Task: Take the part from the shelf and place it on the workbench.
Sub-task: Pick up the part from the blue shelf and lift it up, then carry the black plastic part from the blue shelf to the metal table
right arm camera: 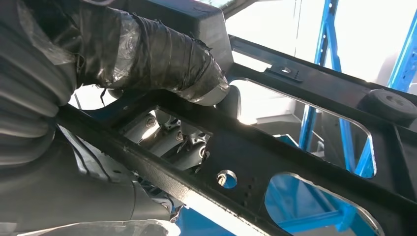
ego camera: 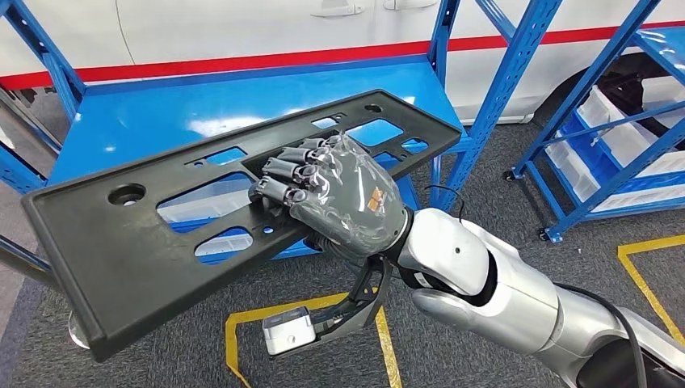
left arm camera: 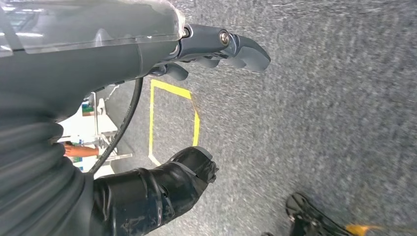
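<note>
White car (ego camera: 242, 28) — yellow floor tape (ego camera: 242, 323).

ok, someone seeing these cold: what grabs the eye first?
The long black plastic panel with its cut-out windows, held tilted in mid-air across the middle of the head view. The right hand grips it near the centre, fingers curled over a cut-out edge. Behind it stands the blue shelf, and yellow floor tape marks the grey carpet below.
</note>
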Robot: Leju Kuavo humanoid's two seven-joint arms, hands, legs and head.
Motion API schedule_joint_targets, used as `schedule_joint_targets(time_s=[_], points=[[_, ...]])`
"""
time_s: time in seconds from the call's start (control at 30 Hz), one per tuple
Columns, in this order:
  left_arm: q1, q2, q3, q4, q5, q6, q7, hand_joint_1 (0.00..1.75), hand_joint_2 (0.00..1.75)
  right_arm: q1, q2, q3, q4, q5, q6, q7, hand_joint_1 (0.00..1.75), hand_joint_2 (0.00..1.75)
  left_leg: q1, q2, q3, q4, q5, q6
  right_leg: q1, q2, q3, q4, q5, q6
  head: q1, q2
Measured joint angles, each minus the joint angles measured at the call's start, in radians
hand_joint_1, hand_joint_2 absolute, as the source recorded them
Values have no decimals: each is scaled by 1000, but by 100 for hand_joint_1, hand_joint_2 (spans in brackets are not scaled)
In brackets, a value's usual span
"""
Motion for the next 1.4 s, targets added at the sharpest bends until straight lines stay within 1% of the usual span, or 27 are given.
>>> schedule_joint_targets(time_s=[0.07,0.13,0.2,0.27,0.3,0.33,0.4,0.43,0.47,0.5,0.57,0.63,0.7,0.77,0.8,0.87,0.93,0.97,1.0,1.03,1.1,1.17,1.2,1.27,1.3,1.33,1.4], points=[[0,-1,0,0,0,0,-1,0,175,-2,-2,-4,1,0,0,0,175,175,-4,0,-20,1,17,-1,10,0,102,-117,44,-18,0,0],[1,-3,0,0,0,-1,-2,0,175,-6,-2,-9,1,0,0,0,175,175,-5,0,-31,0,33,-7,19,-2,195,-251,42,-33,-1,0],[1,-5,0,1,-1,-1,-2,0,175,-10,-2,-10,1,0,0,0,175,175,-1,1,-35,-6,52,-18,24,-4,221,-306,39,-37,0,0],[2,-4,0,1,-2,-1,-2,0,175,-11,-3,-11,2,0,1,0,175,175,1,-1,-40,-11,59,-29,21,-6,213,-321,61,-41,0,0],[2,-4,0,1,-3,0,-2,0,175,-12,-3,-11,3,-1,2,0,175,175,1,-3,-48,2,40,-34,17,-8,208,-330,73,-44,-1,0],[3,-3,0,1,-3,0,-2,0,175,-14,-3,-11,3,-1,4,0,175,175,1,-4,-61,36,4,-40,13,-10,200,-336,85,-47,-3,0],[4,-2,0,1,-3,2,-3,0,175,-17,-2,-12,5,-3,11,1,175,175,7,-5,-97,156,-92,-52,7,-10,175,-335,106,-49,-5,0],[4,-2,0,1,-3,1,-4,0,175,-19,-2,-12,6,-5,14,2,175,175,10,-5,-110,217,-121,-59,5,-10,159,-330,115,-47,-5,0],[4,-2,0,1,-3,1,-4,0,175,-22,-2,-12,8,-6,17,4,175,175,14,-5,-112,256,-126,-65,2,-10,142,-324,123,-44,-5,0],[3,-2,0,1,-3,1,-5,0,175,-25,-2,-12,11,-8,19,5,175,175,19,-5,-99,266,-110,-71,-1,-10,125,-316,129,-40,-5,0],[3,-2,0,1,-2,0,-5,0,175,-37,-2,-12,15,-12,24,10,175,175,28,-5,-27,188,-62,-83,-8,-11,92,-295,139,-30,-6,0],[0,-1,0,1,-2,0,-6,0,175,-52,0,-14,20,-16,29,17,175,175,28,-10,55,71,-64,-88,-9,-11,66,-277,148,-17,-6,0],[-2,0,0,1,-2,0,-7,0,175,-65,2,-17,24,-21,32,21,175,175,22,-16,80,20,-82,-76,-8,-10,54,-271,161,-3,-6,0],[-1,0,0,1,-2,-1,-8,0,175,-74,2,-21,30,-25,34,23,175,175,21,-15,68,17,-72,-54,-9,-10,47,-267,165,9,-5,0],[-1,-1,0,1,-2,-1,-8,0,175,-76,2,-22,32,-26,34,24,175,175,21,-13,61,18,-64,-43,-10,-10,40,-254,147,13,-4,0],[-1,-1,0,1,-2,-1,-8,0,175,-80,2,-24,37,-28,35,25,175,175,20,-10,41,16,-45,-22,-10,-9,14,-172,62,17,-2,0],[-1,-1,0,1,-1,-1,-8,0,175,-86,2,-26,41,-31,36,27,175,175,15,-10,16,17,-25,-13,-8,-8,-15,-49,-24,15,0,0],[-1,-2,0,1,0,-1,-8,0,175,-88,2,-27,43,-32,36,28,175,175,11,-10,2,18,-15,-11,-7,-7,-18,-5,-40,12,0,0],[0,-2,0,1,1,-1,-8,0,175,-89,2,-27,46,-34,36,29,175,175,7,-10,-12,18,-5,-11,-4,-7,-7,11,-35,7,0,0],[0,-2,0,1,1,-1,-8,0,175,-89,2,-28,49,-35,37,31,175,175,3,-11,-24,19,6,-10,-1,-6,21,-5,-13,0,-1,0],[0,-3,0,1,2,0,-7,0,175,-93,2,-28,54,-38,38,33,175,175,-3,-12,-45,19,24,-11,11,-6,116,-120,28,-23,-1,0],[1,-3,0,1,3,0,-7,0,175,-100,4,-29,58,-41,39,35,175,175,-3,-11,-55,16,44,-18,20,-7,195,-243,27,-37,-2,0],[1,-4,0,1,3,0,-6,0,175,-104,4,-30,60,-42,40,35,175,175,-1,-11,-57,11,56,-23,23,-7,210,-274,22,-40,-1,0],[1,-3,0,2,4,0,-6,0,175,-108,4,-31,65,-44,43,35,175,175,3,-11,-58,-1,75,-35,23,-7,208,-295,42,-43,2,0],[1,-3,0,2,4,0,-5,0,175,-110,5,-31,67,-46,45,35,175,175,4,-12,-63,1,67,-41,20,-8,204,-304,55,-47,2,0],[2,-2,0,2,5,0,-5,0,175,-111,6,-32,70,-49,47,36,175,175,5,-13,-71,20,38,-46,17,-8,195,-312,70,-51,2,0],[3,-1,0,2,5,0,-4,0,175,-113,9,-32,74,-56,51,38,175,175,6,-13,-96,113,-65,-57,13,-2,167,-316,100,-57,0,0]])
